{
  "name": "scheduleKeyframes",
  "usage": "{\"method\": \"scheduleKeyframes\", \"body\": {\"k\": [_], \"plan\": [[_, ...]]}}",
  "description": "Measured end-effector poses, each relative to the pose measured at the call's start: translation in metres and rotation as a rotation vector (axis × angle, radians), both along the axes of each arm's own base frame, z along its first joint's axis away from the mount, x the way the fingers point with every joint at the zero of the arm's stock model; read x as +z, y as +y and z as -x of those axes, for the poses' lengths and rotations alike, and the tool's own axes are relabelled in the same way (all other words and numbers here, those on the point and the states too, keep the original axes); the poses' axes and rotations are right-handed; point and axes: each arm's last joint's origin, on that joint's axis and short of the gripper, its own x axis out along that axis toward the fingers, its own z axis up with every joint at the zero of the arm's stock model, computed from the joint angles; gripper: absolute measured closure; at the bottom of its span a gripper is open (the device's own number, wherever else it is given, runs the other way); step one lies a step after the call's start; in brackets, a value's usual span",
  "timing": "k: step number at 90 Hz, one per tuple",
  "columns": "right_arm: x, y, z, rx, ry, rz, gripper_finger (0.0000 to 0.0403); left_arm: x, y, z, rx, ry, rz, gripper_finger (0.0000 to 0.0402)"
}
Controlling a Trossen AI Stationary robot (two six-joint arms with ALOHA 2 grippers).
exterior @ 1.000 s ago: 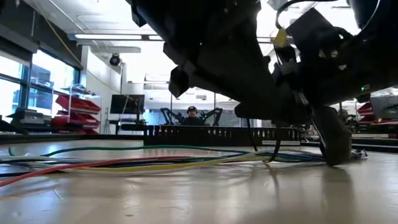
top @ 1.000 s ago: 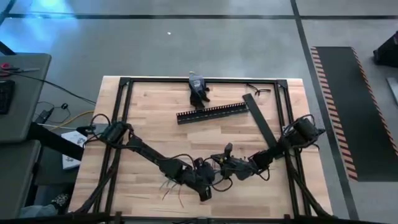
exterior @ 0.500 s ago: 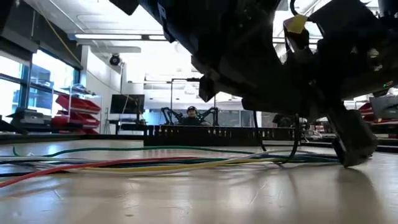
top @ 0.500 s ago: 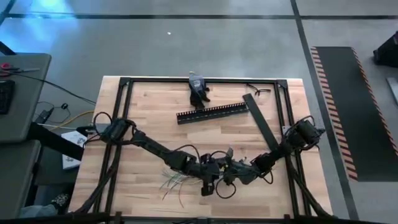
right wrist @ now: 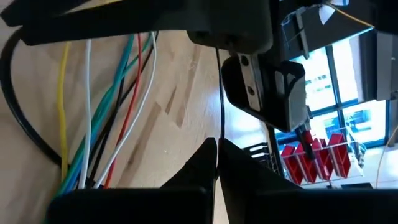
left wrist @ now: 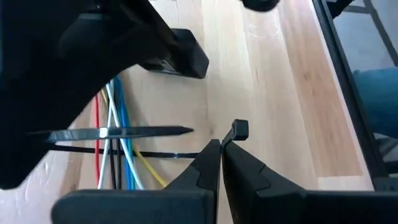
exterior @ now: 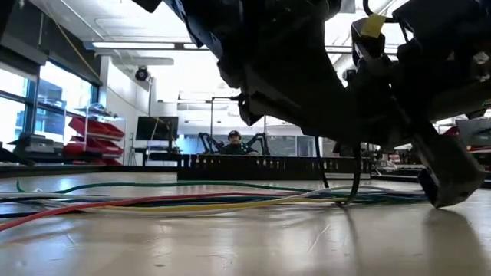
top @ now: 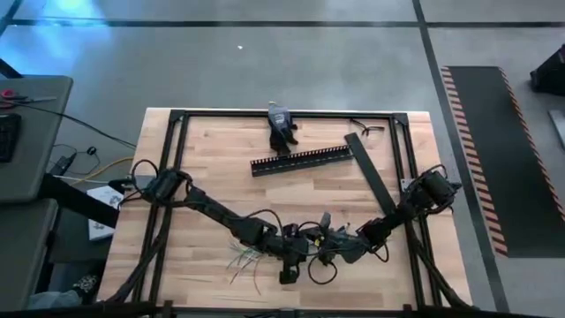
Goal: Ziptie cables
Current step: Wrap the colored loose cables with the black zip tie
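Note:
The cables (top: pixel 243 259) lie as a loose bundle of thin white, red, blue, yellow and green wires on the wooden table near its near edge, and also show in the low view (exterior: pixel 192 201). A thin black ziptie (left wrist: pixel 168 154) crosses the cables (left wrist: pixel 115 155). My left gripper (top: pixel 287 274) is shut just right of the bundle, with the ziptie's small square head (left wrist: pixel 239 129) at its tips (left wrist: pixel 219 149). My right gripper (top: pixel 312 249) is close beside it, shut (right wrist: pixel 217 146) on the ziptie's strip (right wrist: pixel 221 99). My left gripper pinches the ziptie between its two fingertips, on the strip right beside the head (left wrist: pixel 208 153). The strip runs from there flat across the cables on the table. My right gripper pinches the thin black strip (right wrist: pixel 221 134) at its fingertips. The strip runs straight on from the tips toward the left gripper.
A black comb-edged duct (top: pixel 302 160) and a flat black lid strip (top: pixel 371 172) lie on the far half of the table. A dark tool (top: pixel 281 124) sits at the far edge. A black frame rail (top: pixel 177 177) runs around the tabletop.
My left gripper has gone toward the table's right edge, which uncovers more of the cables on its left. My right gripper has come a little toward the near edge and stands closer to the left one. The cables have stayed on the table.

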Motion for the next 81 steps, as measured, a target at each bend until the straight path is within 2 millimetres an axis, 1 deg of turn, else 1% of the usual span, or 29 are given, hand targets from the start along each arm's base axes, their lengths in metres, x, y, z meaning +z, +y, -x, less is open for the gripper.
{"method": "scheduleKeyframes", "body": {"k": [34, 52, 70, 81], "plan": [[0.0, 0.0, 0.0, -0.016, -0.007, 0.005, 0.0403, 0.0, 0.002, -0.001, 0.005, -0.002, -0.001, 0.0402], [0.0, -0.001, 0.0, -0.029, -0.012, 0.005, 0.0403, 0.012, 0.001, 0.001, 0.004, -0.032, -0.002, 0.0402], [0.005, 0.002, 0.0, -0.021, -0.055, -0.019, 0.0403, 0.011, 0.002, 0.002, -0.002, -0.016, -0.025, 0.0402], [0.006, 0.005, 0.002, -0.013, -0.06, -0.002, 0.0403, 0.01, 0.002, 0.004, 0.012, 0.004, -0.032, 0.0402]]}}
